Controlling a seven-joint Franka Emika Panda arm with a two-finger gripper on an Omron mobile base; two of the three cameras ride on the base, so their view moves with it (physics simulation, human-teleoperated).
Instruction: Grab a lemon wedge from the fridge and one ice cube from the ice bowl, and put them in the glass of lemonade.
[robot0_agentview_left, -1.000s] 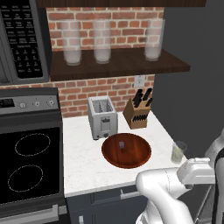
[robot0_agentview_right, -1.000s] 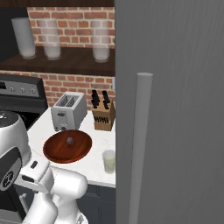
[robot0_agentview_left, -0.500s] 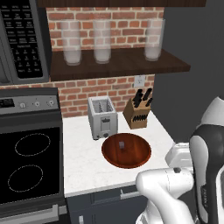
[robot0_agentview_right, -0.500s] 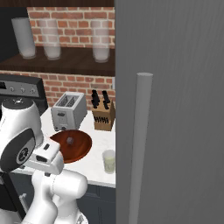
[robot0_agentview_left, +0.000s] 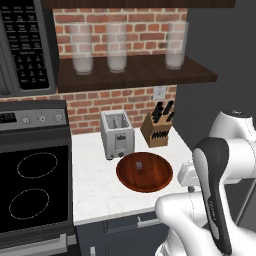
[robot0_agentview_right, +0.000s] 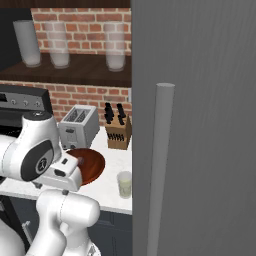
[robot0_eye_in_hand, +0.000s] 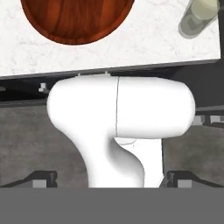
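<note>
Status: nothing delivered yet, all steps outstanding.
My gripper (robot0_eye_in_hand: 109, 177): fingers spread wide, carrying nothing.
Tall dark grey fridge (robot0_agentview_right: 200, 125): doors closed, lemon wedge presumably inside.
Wide reddish-brown wooden ice bowl (robot0_agentview_left: 145, 171): on counter.
Small clear glass of lemonade (robot0_agentview_right: 124, 184): just beside the bowl.

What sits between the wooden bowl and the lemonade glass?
Nothing: in the right base view, bare white counter separates the wooden bowl from the lemonade glass.

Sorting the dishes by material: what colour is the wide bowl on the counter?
Reddish-brown wood, the ice bowl; clearest in the left base view.
</note>
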